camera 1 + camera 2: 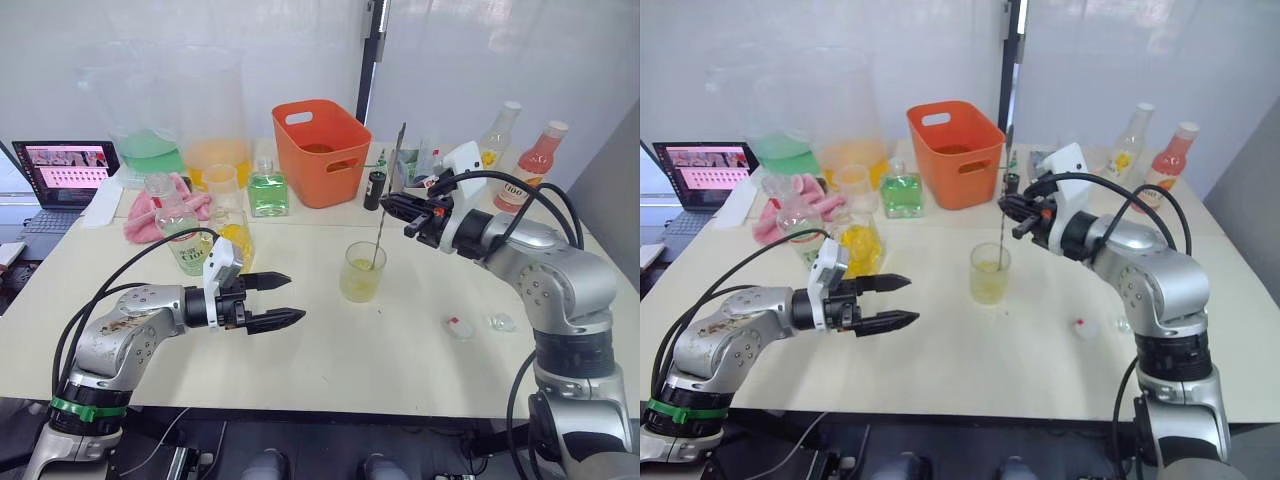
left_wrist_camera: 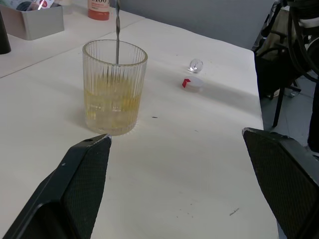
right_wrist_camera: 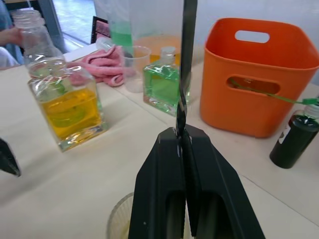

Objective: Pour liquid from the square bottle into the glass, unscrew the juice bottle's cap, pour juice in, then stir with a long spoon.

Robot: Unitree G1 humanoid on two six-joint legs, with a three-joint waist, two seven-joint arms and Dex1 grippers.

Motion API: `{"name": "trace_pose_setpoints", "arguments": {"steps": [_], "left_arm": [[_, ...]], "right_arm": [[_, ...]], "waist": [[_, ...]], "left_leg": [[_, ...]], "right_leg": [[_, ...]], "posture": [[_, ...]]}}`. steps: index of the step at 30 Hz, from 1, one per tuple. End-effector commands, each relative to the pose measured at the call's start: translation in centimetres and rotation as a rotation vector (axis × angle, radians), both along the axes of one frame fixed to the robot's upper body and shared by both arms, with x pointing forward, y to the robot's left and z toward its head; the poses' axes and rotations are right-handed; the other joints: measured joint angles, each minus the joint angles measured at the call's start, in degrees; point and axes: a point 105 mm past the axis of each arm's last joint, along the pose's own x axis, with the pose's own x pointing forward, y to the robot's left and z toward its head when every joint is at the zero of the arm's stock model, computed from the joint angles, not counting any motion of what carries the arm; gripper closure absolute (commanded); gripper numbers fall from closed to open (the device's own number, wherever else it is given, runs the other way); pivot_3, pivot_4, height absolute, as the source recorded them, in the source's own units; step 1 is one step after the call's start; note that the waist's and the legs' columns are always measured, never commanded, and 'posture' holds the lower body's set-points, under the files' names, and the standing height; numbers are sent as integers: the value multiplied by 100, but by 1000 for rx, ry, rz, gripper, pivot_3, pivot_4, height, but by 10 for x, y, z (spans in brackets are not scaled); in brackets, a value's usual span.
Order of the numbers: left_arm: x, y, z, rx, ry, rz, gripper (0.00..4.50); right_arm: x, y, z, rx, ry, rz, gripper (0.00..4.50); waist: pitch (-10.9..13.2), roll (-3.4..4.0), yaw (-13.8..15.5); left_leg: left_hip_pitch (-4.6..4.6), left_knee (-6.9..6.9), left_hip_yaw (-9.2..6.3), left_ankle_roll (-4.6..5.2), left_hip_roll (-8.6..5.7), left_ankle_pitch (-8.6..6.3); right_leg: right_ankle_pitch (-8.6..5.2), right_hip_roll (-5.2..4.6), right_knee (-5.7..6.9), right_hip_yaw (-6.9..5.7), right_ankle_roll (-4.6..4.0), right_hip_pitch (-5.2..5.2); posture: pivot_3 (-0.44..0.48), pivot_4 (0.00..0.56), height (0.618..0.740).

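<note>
Ribbed clear glass [image 1: 361, 272] holds yellow liquid; right gripper [image 1: 400, 209] jaws pinch the long spoon [image 1: 384, 222], left gripper [image 1: 285, 300] jaws wide.

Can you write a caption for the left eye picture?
Right hand stirs the glass with the long spoon; open left hand waits nearby.

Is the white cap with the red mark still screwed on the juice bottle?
No, the juice bottle's cap lies on the table beside the glass.
</note>
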Motion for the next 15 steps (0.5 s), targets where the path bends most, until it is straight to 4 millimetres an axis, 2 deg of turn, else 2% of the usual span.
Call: {"name": "trace_pose_setpoints", "arguments": {"steps": [1, 7, 15], "left_arm": [[-4, -1, 11, -3, -49, -12, 41], [-4, -4, 14, -3, -53, -13, 41], [-3, -7, 14, -11, -86, -12, 41]], "right_arm": [[-13, 10, 27, 63, -78, 52, 4500], [-6, 5, 37, 108, -113, 2, 4500], [-15, -12, 52, 123, -127, -16, 4500]], "waist": [[0, 0, -18], [0, 0, 6], [0, 0, 6]], "left_leg": [[0, 0, 0, 0, 1, 0], [-1, 0, 1, 0, -2, 0], [-1, 0, 1, 0, -3, 0]], "right_leg": [[0, 2, 0, 0, 0, -2], [0, -2, 2, 0, -1, -2], [0, -2, 1, 0, -1, -2]], "posture": [[0, 150, 739], [0, 150, 739], [0, 150, 739]]}}
